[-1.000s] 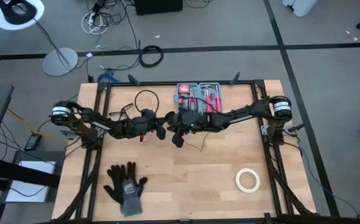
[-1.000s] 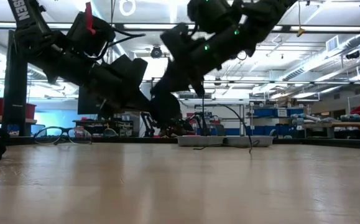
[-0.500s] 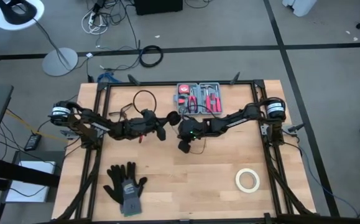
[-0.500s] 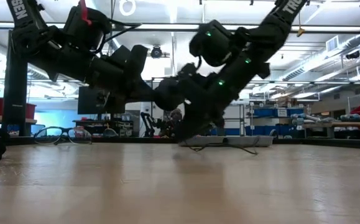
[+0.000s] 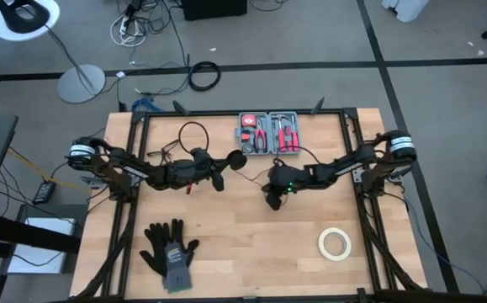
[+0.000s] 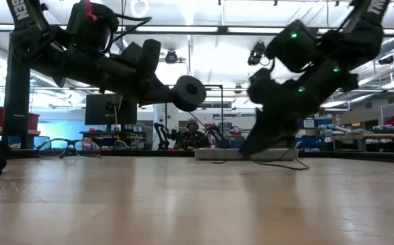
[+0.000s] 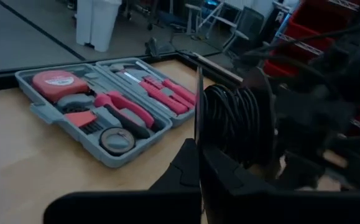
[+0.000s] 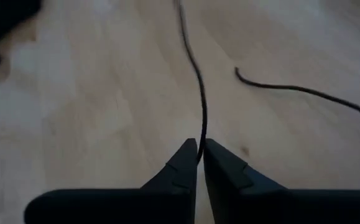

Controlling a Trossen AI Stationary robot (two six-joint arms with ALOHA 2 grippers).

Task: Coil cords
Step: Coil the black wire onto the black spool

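The left gripper hovers above the table, its fingers clenched together on the cord, which is wound into a thick black spool just ahead of them. In the low view this spool shows as a round disc at the gripper's tip, well clear of the tabletop. Just beyond it lies an open grey tool case holding red-handled tools.

The right gripper is down near the table, to the right of the spool and apart from it. Its fingers are pinched nearly together around a thin strand of the same cord, which runs forward from between them across the wood; another loose stretch lies beside it on the boards.

A pair of black gloves lies nearer the front edge below the left gripper, and a white tape roll sits below the right one.
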